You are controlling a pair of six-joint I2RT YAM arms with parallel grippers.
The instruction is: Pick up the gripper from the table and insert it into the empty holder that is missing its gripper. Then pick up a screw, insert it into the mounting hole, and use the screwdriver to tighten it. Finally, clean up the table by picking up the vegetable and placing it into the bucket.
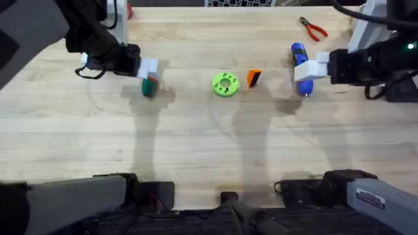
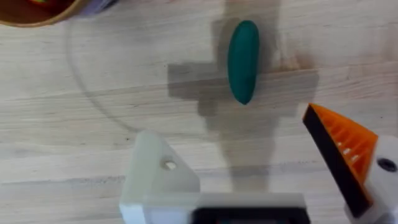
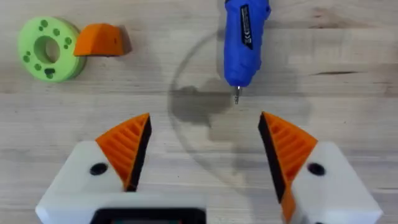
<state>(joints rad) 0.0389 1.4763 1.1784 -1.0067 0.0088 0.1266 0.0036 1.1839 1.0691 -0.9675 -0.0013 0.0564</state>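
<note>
The orange ribbed gripper piece lies on the table beside a green disc. My left gripper hangs open just above the dark green vegetable. One of its fingers is the empty holder, white with a dark hole; the other carries an orange tip. My right gripper is open over the table, close to the bit end of the blue screwdriver. The bucket shows as a brown rim beyond the vegetable. No screw is in view.
A bright green disc with holes sits mid-table, just beside the orange piece. Red-handled pliers lie at the far right. The wooden table stretches bare toward the arm bases.
</note>
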